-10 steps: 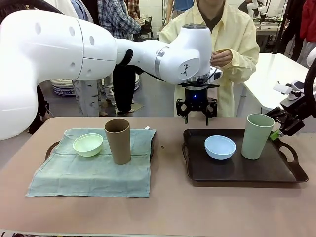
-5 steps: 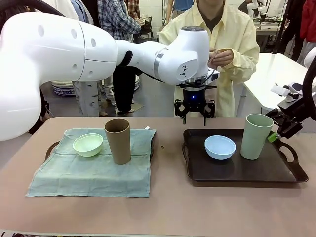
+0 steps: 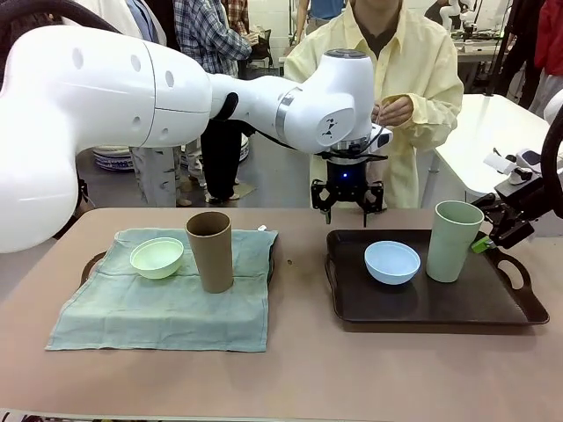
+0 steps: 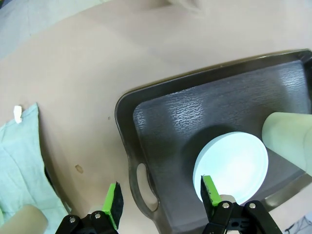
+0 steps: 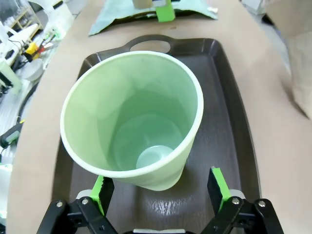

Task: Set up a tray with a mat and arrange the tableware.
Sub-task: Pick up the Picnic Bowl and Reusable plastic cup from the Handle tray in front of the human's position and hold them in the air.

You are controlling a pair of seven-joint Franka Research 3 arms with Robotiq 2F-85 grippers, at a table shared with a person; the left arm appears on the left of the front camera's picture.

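Note:
A green mat (image 3: 167, 294) lies on a tray whose handle (image 3: 90, 264) shows at its left. A mint green bowl (image 3: 157, 257) and a brown cup (image 3: 210, 251) stand on the mat. To the right, a dark tray (image 3: 431, 318) holds a light blue bowl (image 3: 392, 262) and a pale green cup (image 3: 453, 242). My left gripper (image 3: 346, 200) hangs open over that tray's far edge, empty. In its wrist view the left gripper (image 4: 161, 200) looks down on the tray's corner (image 4: 161, 117) and the blue bowl (image 4: 231, 168). My right gripper (image 3: 493, 236) stands open beside the cup (image 5: 131, 117), pads (image 5: 219, 187) apart.
A person in a yellow shirt (image 3: 422, 79) stands at the far side with hands held at chest height. A white table (image 3: 493, 132) stands at the far right. Bare tabletop (image 3: 299, 369) runs along the front edge and between the two trays.
The left arm's wrist has shifted slightly above the tray's far edge. The right gripper has edged a little down beside the pale green cup. Both grippers stay open.

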